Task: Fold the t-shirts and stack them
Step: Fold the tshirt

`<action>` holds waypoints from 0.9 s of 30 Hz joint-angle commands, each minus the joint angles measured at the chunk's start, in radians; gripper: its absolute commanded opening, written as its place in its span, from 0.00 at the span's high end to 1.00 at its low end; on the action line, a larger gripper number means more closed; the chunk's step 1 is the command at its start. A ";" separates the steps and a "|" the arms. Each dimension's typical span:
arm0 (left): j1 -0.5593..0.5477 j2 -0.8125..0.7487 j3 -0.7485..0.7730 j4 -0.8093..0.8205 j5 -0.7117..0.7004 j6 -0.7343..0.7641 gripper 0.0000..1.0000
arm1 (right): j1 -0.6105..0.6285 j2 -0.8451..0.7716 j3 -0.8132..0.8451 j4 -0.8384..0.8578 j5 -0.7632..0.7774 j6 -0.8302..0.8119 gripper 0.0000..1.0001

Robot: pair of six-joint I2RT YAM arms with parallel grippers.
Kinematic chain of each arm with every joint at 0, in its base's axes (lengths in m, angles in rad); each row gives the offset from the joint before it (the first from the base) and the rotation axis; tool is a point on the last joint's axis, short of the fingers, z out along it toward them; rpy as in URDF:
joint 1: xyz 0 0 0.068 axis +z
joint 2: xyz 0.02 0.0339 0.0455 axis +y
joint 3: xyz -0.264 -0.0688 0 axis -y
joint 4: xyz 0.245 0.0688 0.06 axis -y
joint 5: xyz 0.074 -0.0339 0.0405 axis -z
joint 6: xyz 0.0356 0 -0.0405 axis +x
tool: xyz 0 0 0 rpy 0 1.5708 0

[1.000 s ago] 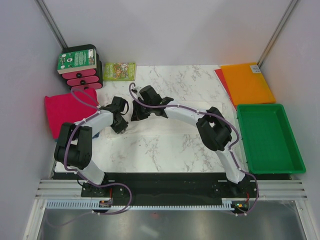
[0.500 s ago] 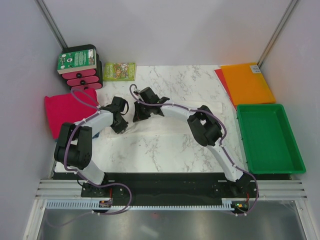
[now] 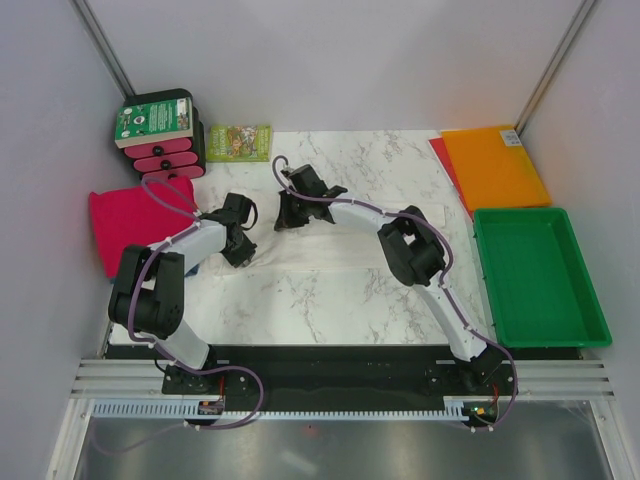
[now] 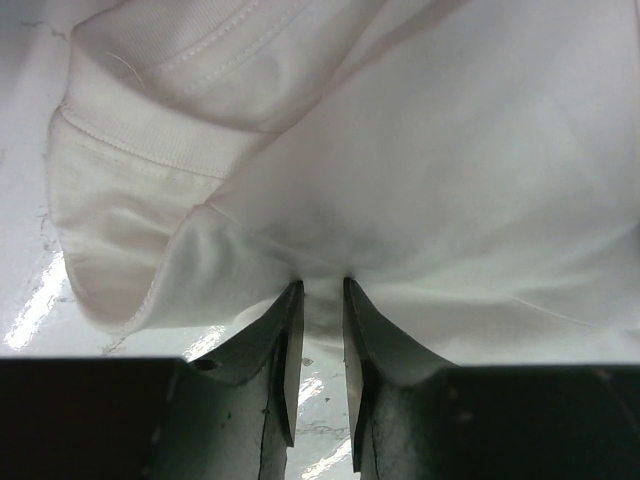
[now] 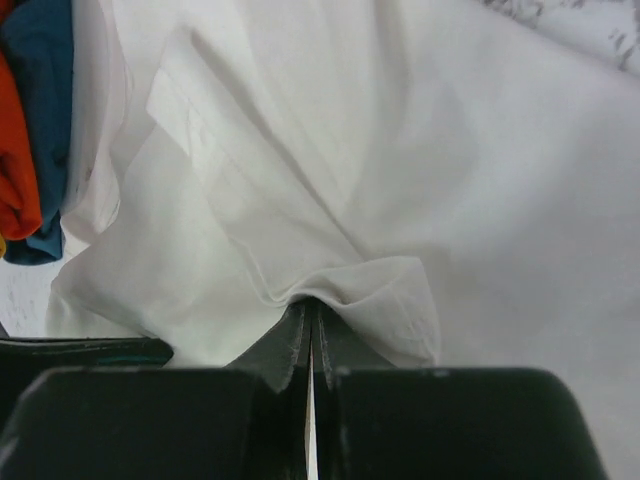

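— Where's the white t-shirt (image 3: 340, 250)?
— Centre of the top view, barely distinct from the pale desk (image 3: 380, 160). My left tool (image 4: 318, 290) is part open over the cloth; my right tool (image 5: 310, 308) is pressed together on a fold.
— The pile?
— Only the orange t-shirt (image 5: 15, 170) and blue t-shirt (image 5: 40, 60), cut off upper left, right-wrist view.

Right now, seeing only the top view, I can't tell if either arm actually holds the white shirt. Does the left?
Observer: No, the left jaws stand apart at the white shirt, no cloth bunched between them.
Operator: And the right?
Observer: The right jaws are shut tight on a fold of it.
Operator: Anything beside it?
Observer: The right wrist view shows an orange shirt and a blue shirt just beside the white one.
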 commanded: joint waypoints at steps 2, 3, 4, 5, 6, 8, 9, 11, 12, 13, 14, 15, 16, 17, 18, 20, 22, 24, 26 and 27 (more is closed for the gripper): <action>0.002 0.022 -0.029 -0.019 0.008 -0.030 0.71 | -0.032 0.033 0.065 0.041 0.094 0.038 1.00; 0.002 0.022 -0.029 -0.019 0.008 -0.030 0.71 | -0.047 0.034 0.066 0.050 0.123 0.048 1.00; 0.002 0.022 -0.031 -0.019 0.008 -0.030 0.71 | -0.055 0.031 0.062 0.062 0.131 0.066 1.00; 0.002 0.022 -0.031 -0.019 0.007 -0.030 0.71 | -0.062 0.030 0.056 0.093 0.138 0.078 1.00; 0.002 0.022 -0.032 -0.019 0.007 -0.030 0.71 | -0.076 0.025 0.053 0.108 0.149 0.086 1.00; 0.004 0.020 -0.036 -0.019 0.004 -0.028 0.71 | -0.085 0.019 0.056 0.131 0.161 0.091 1.00; 0.004 0.022 -0.036 -0.017 0.002 -0.027 0.71 | -0.087 0.021 0.065 0.131 0.177 0.091 1.00; 0.004 0.023 -0.036 -0.019 0.001 -0.025 0.71 | -0.099 0.022 0.068 0.131 0.192 0.095 1.00; 0.004 0.023 -0.036 -0.019 0.001 -0.025 0.71 | -0.105 0.024 0.063 0.130 0.217 0.100 1.00; 0.002 0.022 -0.036 -0.019 -0.001 -0.024 0.71 | -0.113 0.021 0.057 0.127 0.227 0.107 1.00; 0.002 0.022 -0.036 -0.020 -0.001 -0.022 0.71 | -0.128 0.016 0.048 0.127 0.234 0.114 1.00; 0.002 0.020 -0.034 -0.019 -0.004 -0.019 0.71 | -0.133 -0.008 0.019 0.131 0.237 0.103 1.00; 0.000 0.017 -0.034 -0.019 -0.004 -0.018 0.71 | -0.133 -0.028 0.002 0.141 0.264 0.086 0.97; -0.001 0.008 -0.032 -0.017 -0.005 -0.009 0.70 | -0.130 -0.056 -0.019 0.147 0.278 0.037 0.93; -0.009 0.000 -0.026 -0.016 -0.013 -0.004 0.68 | -0.125 -0.120 -0.062 0.153 0.296 0.016 0.87; -0.019 -0.027 -0.016 -0.014 -0.028 0.016 0.55 | -0.116 -0.194 -0.108 0.151 0.365 -0.027 0.67; -0.033 -0.055 0.000 -0.013 -0.054 0.027 0.39 | -0.118 -0.303 -0.180 0.127 0.437 -0.070 0.55; -0.042 -0.107 0.006 -0.005 -0.074 0.039 0.32 | -0.119 -0.407 -0.255 0.075 0.500 -0.115 0.47; -0.050 -0.148 0.006 -0.003 -0.085 0.048 0.25 | -0.121 -0.470 -0.308 0.038 0.618 -0.145 0.41; -0.058 -0.188 0.006 0.000 -0.087 0.051 0.24 | -0.124 -0.522 -0.362 0.004 0.652 -0.164 0.41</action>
